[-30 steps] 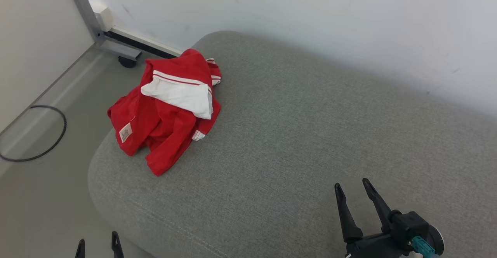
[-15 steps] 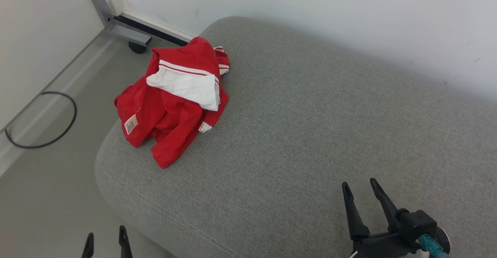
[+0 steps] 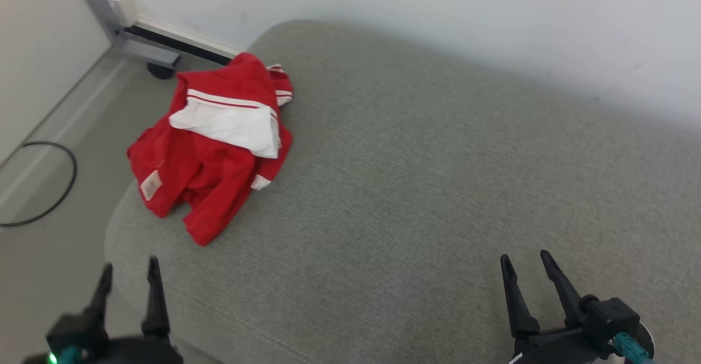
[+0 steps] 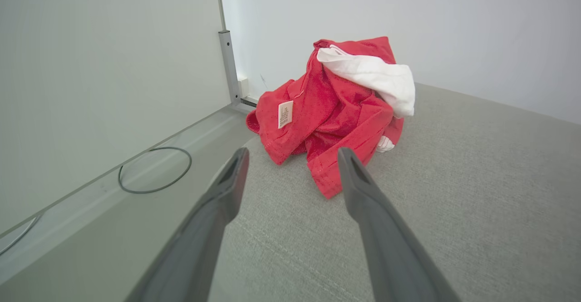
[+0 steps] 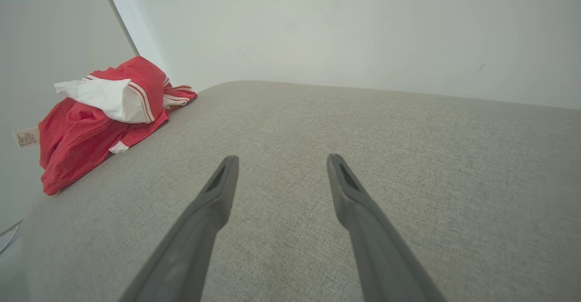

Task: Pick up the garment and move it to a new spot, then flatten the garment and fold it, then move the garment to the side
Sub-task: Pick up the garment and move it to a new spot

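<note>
Grey cushion [image 3: 411,189] bears one red garment [image 3: 208,159]; left tool [image 3: 130,263], right tool [image 3: 524,255] gape.

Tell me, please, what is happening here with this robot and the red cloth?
A two-armed robot faces a grey upholstered seat. A crumpled red and white garment lies at the seat's left end, close to the edge. Nothing is holding it. The left end effector is open, points toward the garment and is short of it. The right end effector is open over bare fabric to the right. The pickup has not yet begun.
</note>
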Motion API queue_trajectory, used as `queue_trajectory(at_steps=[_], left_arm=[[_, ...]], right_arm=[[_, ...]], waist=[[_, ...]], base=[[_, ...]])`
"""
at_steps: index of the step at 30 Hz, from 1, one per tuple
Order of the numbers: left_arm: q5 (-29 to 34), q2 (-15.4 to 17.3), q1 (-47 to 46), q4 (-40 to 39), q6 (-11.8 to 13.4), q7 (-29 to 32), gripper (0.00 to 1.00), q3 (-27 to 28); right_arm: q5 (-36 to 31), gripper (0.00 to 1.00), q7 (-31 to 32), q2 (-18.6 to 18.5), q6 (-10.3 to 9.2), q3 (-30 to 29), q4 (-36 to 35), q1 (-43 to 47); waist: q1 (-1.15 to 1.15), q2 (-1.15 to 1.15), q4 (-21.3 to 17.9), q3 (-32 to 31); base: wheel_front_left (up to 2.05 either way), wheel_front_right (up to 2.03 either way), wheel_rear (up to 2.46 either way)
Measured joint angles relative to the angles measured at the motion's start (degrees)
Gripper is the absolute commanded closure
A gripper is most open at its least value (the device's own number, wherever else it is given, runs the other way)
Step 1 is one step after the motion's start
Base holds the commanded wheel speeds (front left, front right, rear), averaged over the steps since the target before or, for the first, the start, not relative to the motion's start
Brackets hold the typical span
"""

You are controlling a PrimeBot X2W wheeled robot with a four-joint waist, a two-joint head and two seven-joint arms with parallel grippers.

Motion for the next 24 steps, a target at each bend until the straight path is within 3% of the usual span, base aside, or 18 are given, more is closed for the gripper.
queue_trajectory(at_steps=[6,15,20,24], left_arm=[[-0.15,4.9,-10.7,5.66,-1.02,0.01,0.0,-0.31],[-4.64,14.92,-28.32,15.63,-1.45,3.43,0.0,-8.99],[-8.83,18.55,-34.11,20.15,-1.47,6.77,0.0,-12.09],[-11.03,19.57,-36.6,23.81,-1.47,9.85,0.0,-12.52]], right_arm=[[0.69,0.0,0.01,-2.04,0.0,1.03,-0.8,-0.88],[1.6,0.0,0.0,-4.34,0.0,1.9,-1.55,-3.1],[1.81,0.0,0.01,-4.99,0.0,1.99,-1.7,-3.87],[1.85,0.0,0.01,-5.68,0.0,1.71,-1.69,-4.1]], waist=[[0.0,0.0,-3.27,2.7],[0.01,0.0,-7.55,7.05],[0.01,0.0,-9.88,9.16],[0.01,0.01,-11.31,10.81]], base=[[0.0,0.0,0.0],[0.0,0.0,0.0],[0.0,0.0,0.0],[0.0,0.0,0.0]])
